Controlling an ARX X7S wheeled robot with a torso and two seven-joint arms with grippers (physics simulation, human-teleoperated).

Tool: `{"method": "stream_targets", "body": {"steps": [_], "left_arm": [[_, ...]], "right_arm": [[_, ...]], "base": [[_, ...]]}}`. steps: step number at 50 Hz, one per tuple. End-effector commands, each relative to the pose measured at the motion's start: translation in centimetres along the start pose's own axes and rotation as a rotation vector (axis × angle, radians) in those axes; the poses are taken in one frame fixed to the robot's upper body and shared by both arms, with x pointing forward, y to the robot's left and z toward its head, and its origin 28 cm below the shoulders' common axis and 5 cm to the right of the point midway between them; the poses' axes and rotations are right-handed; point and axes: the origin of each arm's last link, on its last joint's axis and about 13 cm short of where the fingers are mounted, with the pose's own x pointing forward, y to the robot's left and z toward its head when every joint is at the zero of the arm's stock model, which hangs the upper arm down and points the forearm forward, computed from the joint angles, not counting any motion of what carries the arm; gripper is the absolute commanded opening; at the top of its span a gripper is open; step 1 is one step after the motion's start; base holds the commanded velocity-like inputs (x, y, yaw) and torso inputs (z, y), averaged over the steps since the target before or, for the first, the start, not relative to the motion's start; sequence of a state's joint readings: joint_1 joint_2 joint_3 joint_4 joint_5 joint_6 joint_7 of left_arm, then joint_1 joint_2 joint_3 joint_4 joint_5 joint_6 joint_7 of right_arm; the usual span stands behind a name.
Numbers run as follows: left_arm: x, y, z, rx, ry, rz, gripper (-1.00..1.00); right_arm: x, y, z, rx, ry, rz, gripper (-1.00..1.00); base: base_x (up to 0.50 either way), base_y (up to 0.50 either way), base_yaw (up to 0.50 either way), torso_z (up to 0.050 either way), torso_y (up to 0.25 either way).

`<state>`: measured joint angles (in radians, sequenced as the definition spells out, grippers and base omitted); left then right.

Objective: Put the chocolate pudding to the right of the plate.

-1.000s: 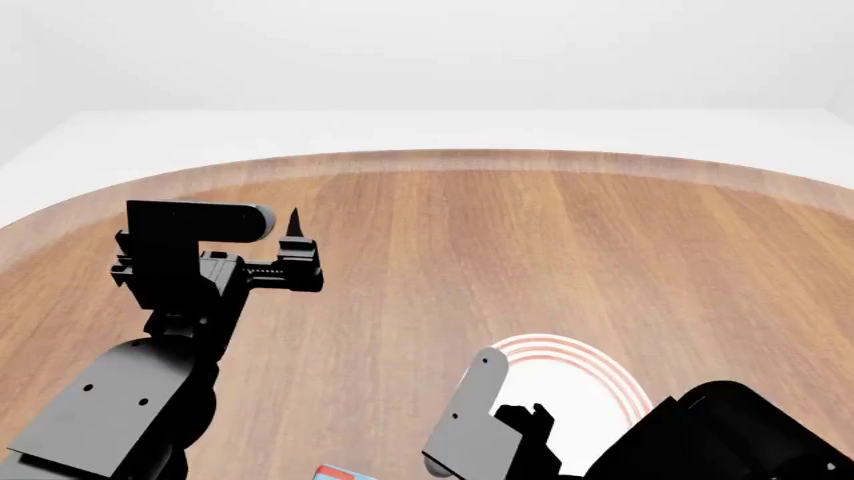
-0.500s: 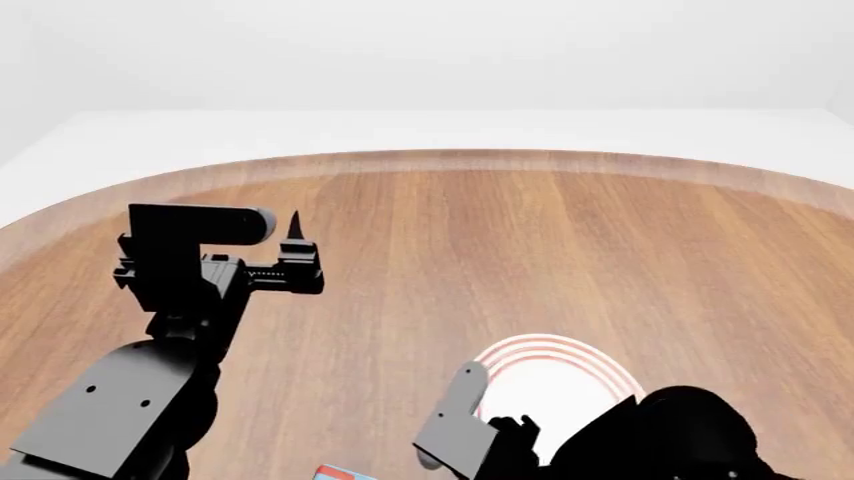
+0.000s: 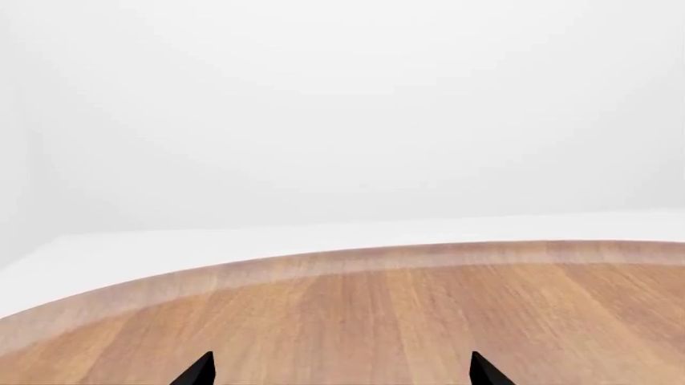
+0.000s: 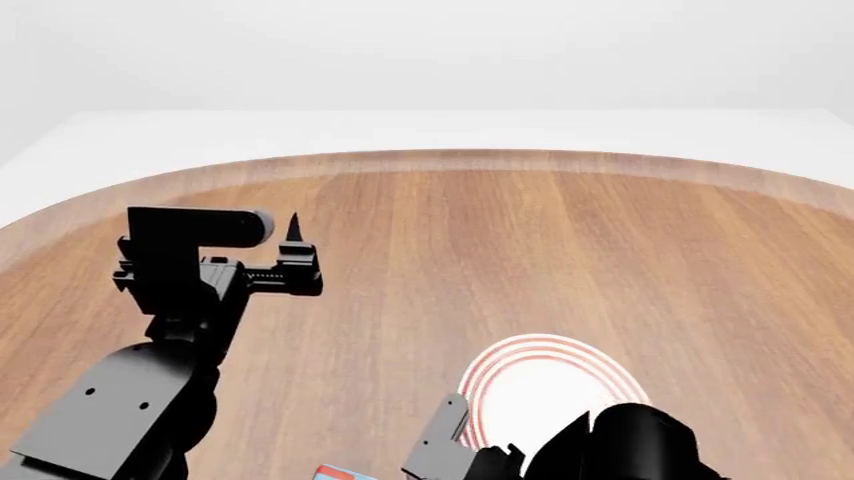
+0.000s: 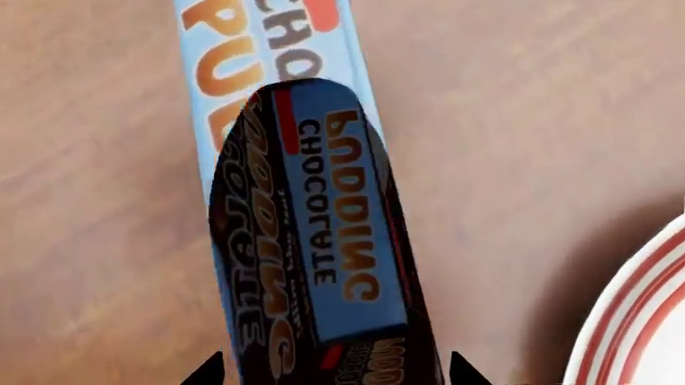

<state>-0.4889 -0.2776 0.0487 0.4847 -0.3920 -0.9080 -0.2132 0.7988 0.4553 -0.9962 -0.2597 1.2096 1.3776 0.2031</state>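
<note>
While the chocolate pudding lies between its spread tips, right pincer open, empty, plate beside.

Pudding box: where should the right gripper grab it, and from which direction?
Grip the chocolate pudding across its narrow width, on the two long dark brown sides, coming down from above. The right wrist view shows a long, slim carton between the right gripper tips, with bare table beside both long sides and the plate clear.

— Where's my left tool?
— Raised on a bent arm, tips spread apart, holding nothing.
— And my right tool?
— Low at the head view's bottom edge, pointing down, tips parted.
</note>
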Motion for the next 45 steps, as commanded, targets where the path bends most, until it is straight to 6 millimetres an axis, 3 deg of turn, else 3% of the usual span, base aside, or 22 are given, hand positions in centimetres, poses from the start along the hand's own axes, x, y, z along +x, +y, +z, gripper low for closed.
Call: {"method": "stream_targets", "body": {"steps": [1, 15, 21, 28, 31, 37, 45], "left_arm": [[0.0, 0.0, -0.1, -0.001, 0.002, 0.000, 1.00], [0.0, 0.1, -0.2, 0.000, 0.002, 0.004, 1.00], [-0.1, 0.2, -0.1, 0.001, 0.000, 0.009, 1.00], [-0.2, 0.3, 0.1, -0.001, -0.003, 0.009, 1.00], [-0.2, 0.3, 0.0, -0.001, -0.003, 0.008, 1.00], [-0.3, 0.4, 0.2, -0.001, -0.007, 0.013, 1.00], [-0.3, 0.4, 0.4, 0.000, -0.010, 0.014, 1.00]], "right_arm": [[1.2, 0.2, -0.7, -0.048, 0.057, 0.057, -1.00], [0.3, -0.1, -0.2, -0.061, -0.042, -0.004, -1.00], [-3.2, -0.9, 0.9, -0.047, -0.170, -0.101, -1.00], [-9.2, -2.4, 1.5, 0.038, -0.257, -0.273, -1.00], [-10.5, -3.0, 1.4, 0.077, -0.270, -0.313, -1.00], [-11.7, -5.6, 0.3, 0.208, -0.234, -0.443, -1.00], [-14.4, -10.9, -0.9, 0.449, -0.277, -0.596, -1.00]], "base": [[0.00, 0.00, 0.00, 0.000, 0.000], [0.00, 0.00, 0.00, 0.000, 0.000], [0.00, 0.00, 0.00, 0.000, 0.000], [0.00, 0.00, 0.00, 0.000, 0.000], [0.00, 0.00, 0.00, 0.000, 0.000], [0.00, 0.00, 0.00, 0.000, 0.000], [0.00, 0.00, 0.00, 0.000, 0.000]]}}
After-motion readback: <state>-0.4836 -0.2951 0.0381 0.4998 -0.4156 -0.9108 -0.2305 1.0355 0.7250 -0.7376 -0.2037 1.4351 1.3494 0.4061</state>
